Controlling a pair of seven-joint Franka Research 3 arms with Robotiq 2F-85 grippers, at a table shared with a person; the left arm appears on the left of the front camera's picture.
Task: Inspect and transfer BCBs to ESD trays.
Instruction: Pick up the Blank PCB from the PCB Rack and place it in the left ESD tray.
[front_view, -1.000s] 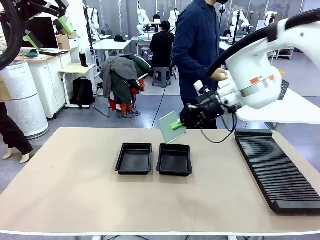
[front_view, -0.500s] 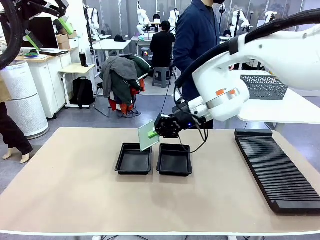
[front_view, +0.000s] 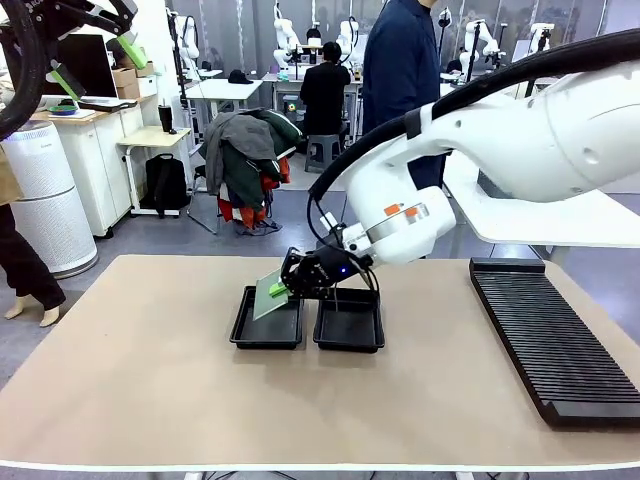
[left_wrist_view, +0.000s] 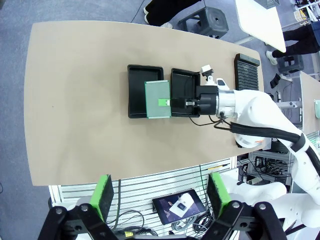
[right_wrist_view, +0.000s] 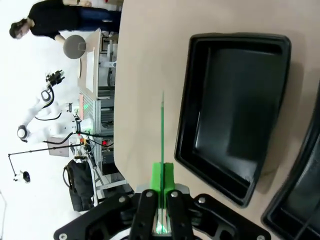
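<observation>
Two black ESD trays sit side by side mid-table, the left tray (front_view: 266, 320) and the right tray (front_view: 349, 322). My right gripper (front_view: 287, 286) reaches across from the right, shut on one edge of a green BCB (front_view: 268, 297). The board hangs tilted just above the left tray's near-right part. Seen edge-on in the right wrist view, the BCB (right_wrist_view: 162, 131) runs between my shut right gripper (right_wrist_view: 161, 216), beside the tray (right_wrist_view: 235, 115). High above the table, my left gripper (left_wrist_view: 161, 197) is open and holds nothing; below it lie the BCB (left_wrist_view: 157, 99) and trays (left_wrist_view: 131, 92).
A long black ribbed rack (front_view: 548, 340) lies along the table's right side. A person in a dark blue coat (front_view: 400, 60) stands at the far edge. The tan tabletop (front_view: 140, 360) spreads wide to the left and front of the trays.
My right arm swung left and down, carrying the BCB from above the right tray to just over the left tray. The left gripper stayed still and open.
</observation>
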